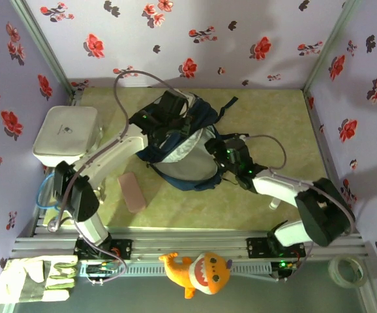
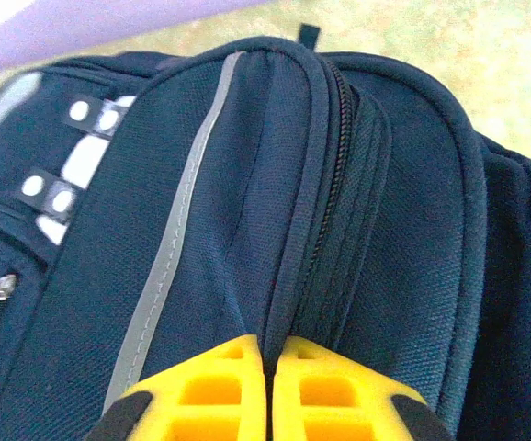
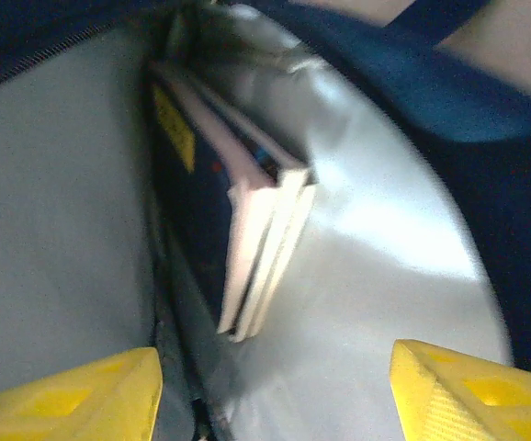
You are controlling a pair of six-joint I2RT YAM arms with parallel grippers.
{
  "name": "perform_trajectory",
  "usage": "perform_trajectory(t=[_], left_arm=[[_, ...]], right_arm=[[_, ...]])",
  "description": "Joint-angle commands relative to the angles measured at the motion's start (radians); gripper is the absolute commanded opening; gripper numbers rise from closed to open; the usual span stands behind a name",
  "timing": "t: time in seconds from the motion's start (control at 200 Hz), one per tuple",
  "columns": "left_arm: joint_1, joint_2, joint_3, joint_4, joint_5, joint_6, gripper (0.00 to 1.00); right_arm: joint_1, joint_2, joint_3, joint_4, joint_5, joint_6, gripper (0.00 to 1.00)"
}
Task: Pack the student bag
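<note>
Books inside student bag blurred; covers unreadable.

arms: white links, black joints | cables: grey | fingers: yellow (gridded)

No legible txt; student bag label blurred.

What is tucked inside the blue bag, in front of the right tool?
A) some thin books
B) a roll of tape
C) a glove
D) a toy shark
A: the thin books stand against the grey lining of the student bag, just ahead of the open right tool.
</note>
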Motion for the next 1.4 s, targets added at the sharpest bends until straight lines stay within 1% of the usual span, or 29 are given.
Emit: perform_trajectory(t=[0.0, 0.12, 0.18, 0.22, 0.25, 0.3, 0.405, 0.445, 0.505, 0.595, 0.73, 0.875, 1.0, 1.095, 1.18, 1.395], left_arm=[[0.002, 0.080, 0.084, 0.124, 0.113, -0.078, 0.00], [0.002, 0.172, 0.148, 0.138, 0.167, -0.112, 0.00], [0.002, 0.203, 0.174, 0.131, 0.180, -0.121, 0.13], [0.003, 0.216, 0.182, 0.126, 0.183, -0.125, 0.26], [0.005, 0.219, 0.180, 0.123, 0.184, -0.129, 0.39], [0.011, 0.210, 0.165, 0.122, 0.183, -0.135, 0.53], [0.040, 0.149, 0.074, 0.142, 0.183, -0.159, 0.71], [0.059, 0.111, 0.018, 0.157, 0.184, -0.173, 0.76], [0.091, 0.047, -0.081, 0.191, 0.184, -0.198, 0.81], [0.155, -0.059, -0.244, 0.239, 0.184, -0.255, 0.83], [0.270, -0.181, -0.470, 0.279, 0.184, -0.346, 0.82], [0.381, -0.251, -0.652, 0.298, 0.197, -0.462, 0.76], [0.445, -0.269, -0.786, 0.392, 0.236, -0.552, 0.69], [0.484, -0.240, -0.839, 0.477, 0.306, -0.606, 0.65], [0.496, -0.191, -0.846, 0.527, 0.357, -0.636, 0.61], [0.511, -0.108, -0.851, 0.585, 0.367, -0.699, 0.52]], right_arm=[[-0.031, -0.121, -0.053, -0.120, 0.088, 0.010, 0.69], [-0.044, -0.247, -0.055, -0.271, 0.172, -0.034, 0.72], [-0.048, -0.295, -0.055, -0.322, 0.204, -0.052, 0.73], [-0.050, -0.323, -0.055, -0.342, 0.215, -0.066, 0.73], [-0.052, -0.339, -0.054, -0.357, 0.219, -0.080, 0.74], [-0.053, -0.357, -0.047, -0.382, 0.224, -0.100, 0.74], [-0.053, -0.369, -0.029, -0.428, 0.216, -0.145, 0.75], [-0.052, -0.368, -0.022, -0.438, 0.207, -0.162, 0.76], [-0.052, -0.360, -0.014, -0.448, 0.197, -0.183, 0.76], [-0.049, -0.336, -0.005, -0.450, 0.178, -0.209, 0.76], [-0.036, -0.279, 0.014, -0.435, 0.150, -0.223, 0.76], [-0.017, -0.208, 0.035, -0.404, 0.127, -0.216, 0.76], [0.000, -0.160, 0.051, -0.380, 0.122, -0.205, 0.76], [0.011, -0.134, 0.062, -0.366, 0.115, -0.197, 0.76], [0.017, -0.115, 0.069, -0.358, 0.111, -0.193, 0.76], [0.028, -0.100, 0.063, -0.360, 0.114, -0.185, 0.76]])
